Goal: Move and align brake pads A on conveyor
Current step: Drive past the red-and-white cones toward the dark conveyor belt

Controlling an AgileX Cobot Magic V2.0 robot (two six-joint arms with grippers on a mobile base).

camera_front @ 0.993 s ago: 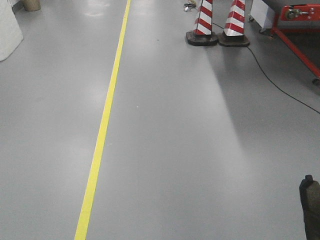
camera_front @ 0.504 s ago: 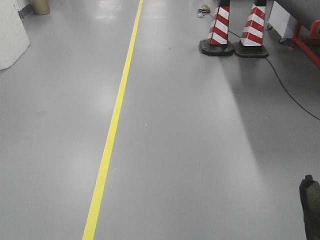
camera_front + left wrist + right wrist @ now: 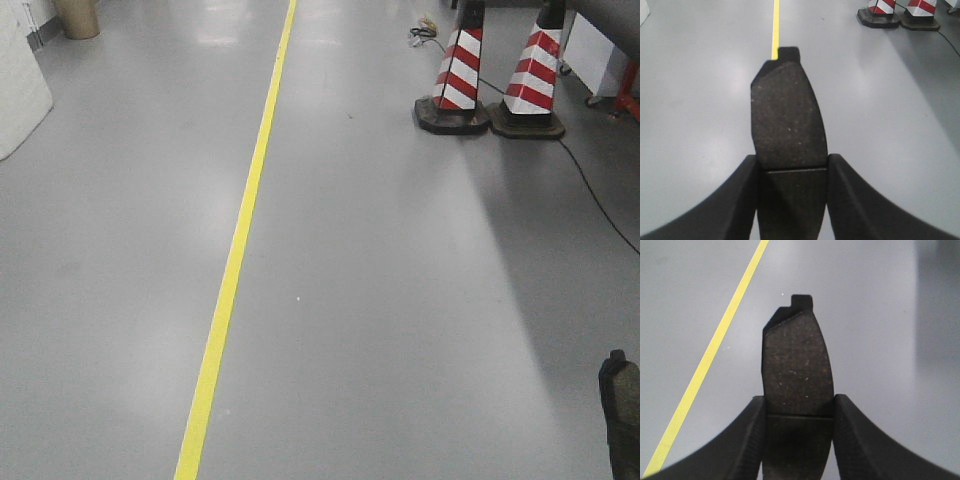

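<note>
Two brake pads A are held above the grey floor. In the left wrist view a dark grey curved pad [image 3: 787,110] with a thin groove across it points forward, and my left gripper [image 3: 792,160] is shut on its sides. My right gripper [image 3: 799,402] is shut the same way on a second pad [image 3: 797,360], whose metal tab shows at the far end. A dark rough shape [image 3: 620,415] stands at the front view's lower right edge; I cannot tell what it is. The conveyor is out of view.
A yellow floor line [image 3: 240,240] runs ahead, left of centre. Two red-and-white cones [image 3: 462,75] [image 3: 535,80] stand at the upper right, with a black cable [image 3: 600,205] trailing from them. A white panel [image 3: 600,55] sits at the top right and a white object [image 3: 20,90] at the far left.
The front view has shifted: the cones and the yellow line moved right and down in the frame, and the red frame at the right has slid almost out of view. The dark shape stayed put.
</note>
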